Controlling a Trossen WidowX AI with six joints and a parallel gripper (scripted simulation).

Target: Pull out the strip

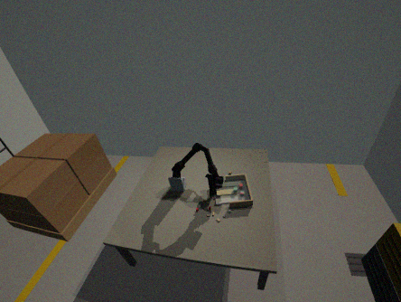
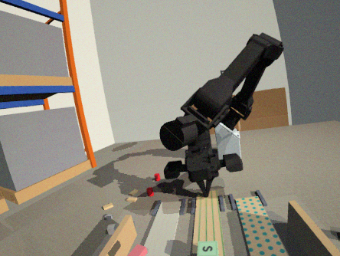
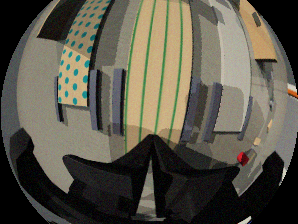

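Note:
The labelled cube (image 2: 207, 248) is pale green with a dark S and rests on the strip with green stripes (image 2: 207, 220) (image 3: 155, 65). The near end of this strip reaches out past its dark guide rails. A dotted strip (image 2: 260, 226) (image 3: 75, 75) and a plain whitish strip (image 2: 164, 226) (image 3: 235, 75) lie on either side, each between its own rails. My gripper (image 2: 207, 195) (image 3: 152, 137) is shut, pointing down, with its joined tips at the top of the striped strip's far end. Nothing shows between the fingers. Whether the tips touch the strip is hard to tell.
The strips lie in a wood-walled tray (image 1: 249, 192), which also holds pink-red cubes (image 1: 240, 185) (image 2: 138, 251). Its side walls stand up at both sides in the exterior view. Small red pieces (image 2: 150, 192) (image 3: 242, 158) and several tan and grey bits lie on the table beside the tray.

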